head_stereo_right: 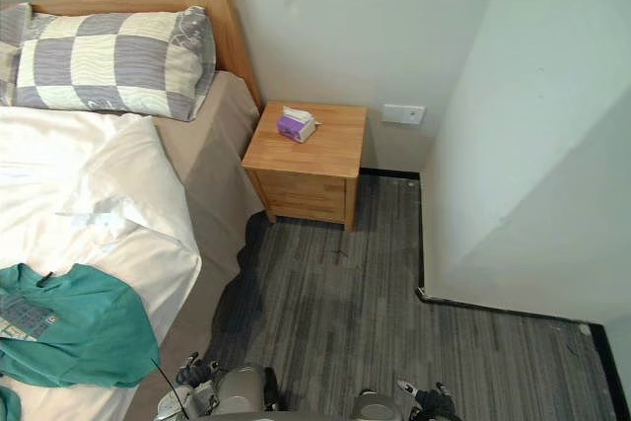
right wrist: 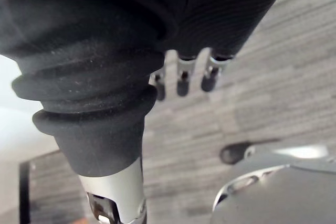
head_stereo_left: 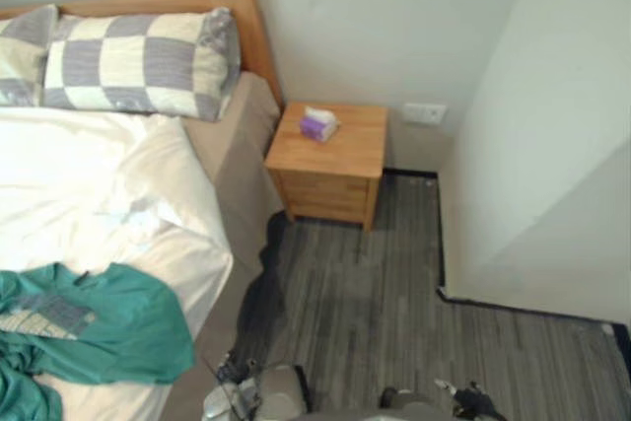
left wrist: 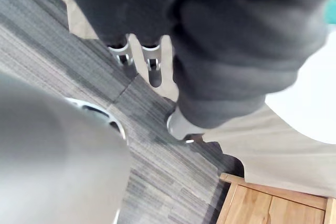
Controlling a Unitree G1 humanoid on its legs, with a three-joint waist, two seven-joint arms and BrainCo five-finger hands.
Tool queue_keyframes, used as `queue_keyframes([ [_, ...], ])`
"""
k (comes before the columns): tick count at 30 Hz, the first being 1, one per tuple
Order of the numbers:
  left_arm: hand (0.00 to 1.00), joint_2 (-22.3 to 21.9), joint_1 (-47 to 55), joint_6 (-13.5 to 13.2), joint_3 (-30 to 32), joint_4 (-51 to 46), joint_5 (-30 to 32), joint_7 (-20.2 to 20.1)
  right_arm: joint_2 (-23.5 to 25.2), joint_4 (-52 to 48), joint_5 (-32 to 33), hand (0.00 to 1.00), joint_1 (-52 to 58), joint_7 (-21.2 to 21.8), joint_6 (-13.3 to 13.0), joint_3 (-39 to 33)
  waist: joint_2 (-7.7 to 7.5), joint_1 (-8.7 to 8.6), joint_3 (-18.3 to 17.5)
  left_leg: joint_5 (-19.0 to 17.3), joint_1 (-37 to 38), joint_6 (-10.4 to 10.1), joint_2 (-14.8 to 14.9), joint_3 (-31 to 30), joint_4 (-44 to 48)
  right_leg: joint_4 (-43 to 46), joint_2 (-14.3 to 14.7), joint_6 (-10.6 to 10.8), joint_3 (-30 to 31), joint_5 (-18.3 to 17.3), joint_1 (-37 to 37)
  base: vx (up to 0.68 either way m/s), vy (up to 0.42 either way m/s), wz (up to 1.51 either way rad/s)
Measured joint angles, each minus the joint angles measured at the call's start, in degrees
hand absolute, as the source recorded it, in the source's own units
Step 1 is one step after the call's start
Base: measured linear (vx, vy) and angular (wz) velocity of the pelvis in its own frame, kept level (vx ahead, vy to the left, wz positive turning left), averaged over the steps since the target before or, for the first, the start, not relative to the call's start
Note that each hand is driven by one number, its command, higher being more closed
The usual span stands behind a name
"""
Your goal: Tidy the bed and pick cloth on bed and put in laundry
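Hands low and empty: left hand (left wrist: 151, 57) and right hand (right wrist: 182, 75) hang with fingers relaxed over the floor (head_stereo_left: 375, 293). On the bed (head_stereo_left: 237, 170), the green cloth (head_stereo_left: 108, 327) lies untouched on a rumpled sheet (head_stereo_left: 89, 175), so tidying and laundry are both left to do. The frame edge cuts the cloth off.

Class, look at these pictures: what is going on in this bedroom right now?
The robot stands beside the bed, handling nothing yet. Its left hand and right hand hang open over the grey floor. The teal cloth lies crumpled on the white bedding, at the near end, untouched. A checked pillow sits at the headboard.
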Motion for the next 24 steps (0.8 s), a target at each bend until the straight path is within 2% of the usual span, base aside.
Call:
queue_keyframes([
  [1,0.0,0.0,0.1,0.0,-0.7,0.1,0.0,0.0,-0.3,0.1,-0.1,0.0,0.1,0.0,0.0,0.0,0.68,-0.05,-0.3,4.6,-0.2,0.8,-0.1,3.6,-5.2,-0.2,0.4,0.9,-1.5,-0.7,0.8,0.36,0.107,0.95],
  [2,0.0,0.6,0.0,0.1,-2.0,0.5,0.1,-0.1,-0.2,1.0,-0.3,0.0,0.1,0.0,0.1,-0.3,0.29,-0.21,-1.0,3.2,0.9,5.8,-0.8,9.6,-8.4,-0.4,-0.1,2.0,-4.0,-1.8,2.3,0.45,0.152,1.26],
  [3,0.0,1.5,0.0,0.1,-2.5,0.5,0.1,-0.2,0.7,1.6,-0.8,0.0,0.1,0.0,0.1,-0.9,-1.61,0.0,-1.4,3.0,1.4,7.3,-2.7,12.7,-11.3,-0.4,-1.5,2.9,-6.5,-2.6,2.7,0.36,0.14,1.33],
  [4,0.0,2.0,-0.1,0.1,-2.2,0.4,0.0,-0.3,1.2,1.6,-1.5,0.0,-0.2,0.0,0.1,-1.0,-2.41,0.05,-1.4,2.7,1.5,8.8,-3.9,14.2,-12.4,-0.4,-2.1,3.1,-8.0,-2.7,3.0,0.26,0.113,1.17],
  [5,0.0,2.4,-0.1,0.2,-2.0,0.5,0.0,-0.3,1.2,1.7,-2.3,0.0,-0.7,0.1,0.1,-1.1,-2.69,0.24,-1.4,1.5,2.5,10.8,-5.6,14.0,-14.6,0.5,-2.7,3.2,-9.3,-2.9,3.8,0.25,0.106,0.8],
  [6,0.0,2.3,-0.1,0.4,-1.7,0.6,0.0,-0.4,1.3,1.7,-2.5,0.0,-1.0,0.2,0.1,-1.1,-2.85,0.32,-1.4,1.4,3.5,11.4,-6.7,13.1,-15.8,2.1,-3.0,3.5,-9.4,-3.1,4.0,0.34,0.129,0.96],
  [7,0.0,2.2,0.1,0.8,-1.9,1.1,0.0,-0.9,1.5,1.6,-2.9,0.0,-1.4,0.2,0.0,-0.9,-2.59,0.15,-1.5,1.4,6.7,11.3,-9.0,10.7,-19.1,10.3,-5.2,3.8,-9.0,-3.3,3.3,0.43,0.153,0.93],
  [8,0.0,2.4,0.2,0.9,-2.6,1.8,0.1,-1.1,1.1,1.4,-3.1,0.0,-1.3,0.5,-0.1,-0.9,-2.54,-0.08,-1.8,1.2,9.4,11.4,-10.6,8.4,-21.0,21.3,-7.7,5.4,-8.3,-2.6,0.5,0.36,0.116,0.99],
  [9,0.0,2.4,0.2,1.2,-3.1,2.0,0.2,-1.2,1.0,1.3,-3.5,0.0,-1.3,0.8,-0.1,-0.8,-2.67,-0.16,-1.9,0.9,10.5,11.3,-11.3,7.0,-21.6,27.1,-8.8,7.1,-7.1,-1.4,-1.4,0.36,0.055,1.13],
  [10,0.0,3.3,0.1,1.6,-4.5,2.5,0.6,-1.2,1.0,1.3,-4.0,0.0,-1.3,1.1,-0.2,-0.7,-2.86,-0.31,-2.1,0.6,12.5,11.3,-12.2,3.7,-22.5,40.0,-9.9,8.3,-4.0,-1.3,-6.2,0.34,-0.016,1.35],
  [11,0.0,3.7,0.1,1.6,-4.9,2.8,0.7,-1.2,0.8,1.3,-4.1,0.0,-1.3,1.2,-0.1,-0.5,-2.84,-0.57,-2.1,0.6,14.1,11.2,-12.4,0.7,-22.9,45.0,-10.2,7.7,-3.8,-2.5,-8.7,0.34,-0.043,1.4],
  [12,0.0,3.9,0.1,1.6,-5.1,2.8,0.7,-1.2,0.6,1.3,-4.1,0.0,-1.2,1.2,-0.1,-0.4,-2.22,-0.57,-1.7,0.6,15.0,11.2,-12.5,-0.6,-23.2,46.0,-10.4,7.9,-4.4,-3.6,-9.4,0.34,-0.073,1.42],
  [13,0.0,4.2,0.2,1.6,-5.4,2.6,0.7,-1.1,0.5,1.3,-4.1,0.0,-1.1,1.2,-0.1,-0.4,-2.38,-0.39,-1.7,0.6,16.7,11.0,-12.5,-3.8,-23.4,44.5,-10.5,7.5,-4.5,-5.9,-10.8,0.36,-0.144,1.35],
  [15,0.0,4.5,0.7,1.6,-5.8,2.3,0.7,-1.1,0.5,1.2,-4.0,0.0,-1.2,1.2,-0.2,-0.4,-2.4,-0.4,-1.8,0.1,18.1,10.0,-12.5,-7.8,-23.3,39.2,-10.3,6.8,-3.4,-7.3,-12.0,0.28,-0.166,1.34],
  [17,0.0,4.7,0.8,1.6,-5.8,2.3,0.8,-1.1,0.6,1.3,-3.9,0.0,-1.1,1.1,-0.2,-0.3,-2.51,-0.52,-1.9,-0.3,18.4,8.5,-12.5,-14.5,-23.2,24.6,-6.8,6.3,7.9,-7.4,-12.9,0.16,-0.213,1.36],
  [18,0.0,4.7,0.8,1.5,-5.8,2.3,0.8,-1.0,0.7,1.3,-3.8,0.0,-1.1,1.1,-0.2,-0.3,-2.56,-0.67,-1.9,-0.4,18.2,8.3,-12.5,-16.0,-23.2,21.3,-5.7,6.2,11.9,-7.3,-12.9,0.11,-0.302,1.58],
  [19,0.0,4.7,0.8,1.4,-5.8,2.4,1.0,-1.0,0.9,1.4,-3.5,0.0,-0.8,1.1,-0.2,-0.4,-2.68,-0.96,-2.0,-0.7,17.3,7.2,-12.5,-20.8,-22.3,15.8,-3.4,6.1,22.0,-7.0,-13.2,0.12,-0.38,1.7],
  [20,0.0,4.7,0.8,1.3,-5.7,2.4,1.2,-0.9,1.1,1.4,-3.1,0.0,-0.5,1.1,-0.1,-0.6,-2.95,-1.28,-2.1,-0.7,16.3,6.1,-12.5,-24.5,-21.3,13.8,-2.4,5.1,27.5,-6.0,-13.4,0.14,-0.48,1.79],
  [21,0.0,4.8,0.9,1.2,-5.6,2.4,1.2,-0.8,1.2,1.4,-2.7,0.0,-0.2,1.2,-0.1,-0.6,-3.43,-1.42,-2.4,-0.8,15.6,5.4,-12.5,-26.4,-20.7,12.6,-2.2,4.7,29.3,-5.4,-13.3,0.1,-0.486,1.77],
  [22,0.0,5.2,0.9,1.1,-4.3,2.3,1.2,-0.9,2.3,1.5,-2.2,0.0,0.4,1.2,-0.1,-0.8,-5.39,-1.37,-2.9,-1.3,14.0,3.6,-13.3,-29.7,-19.5,9.5,-3.6,4.9,30.0,-1.0,-12.4,0.01,-0.547,1.68],
  [23,0.0,5.8,0.9,1.0,-2.3,2.5,1.2,-0.9,3.6,1.8,-2.0,0.0,0.6,1.2,-0.1,-1.1,-6.72,-1.29,-2.9,-2.1,13.7,2.4,-13.5,-31.3,-19.0,9.0,-5.3,6.2,27.6,-1.6,-11.5,-0.02,-0.551,1.59],
  [24,0.0,4.8,0.9,1.2,-1.2,2.8,1.2,-0.7,2.9,1.9,-1.8,0.0,0.4,1.3,-0.1,-1.4,-5.91,-1.56,-2.7,-2.7,13.4,1.8,-12.0,-31.6,-18.5,9.5,-4.3,5.7,25.4,-1.7,-10.8,-0.04,-0.507,1.4],
])
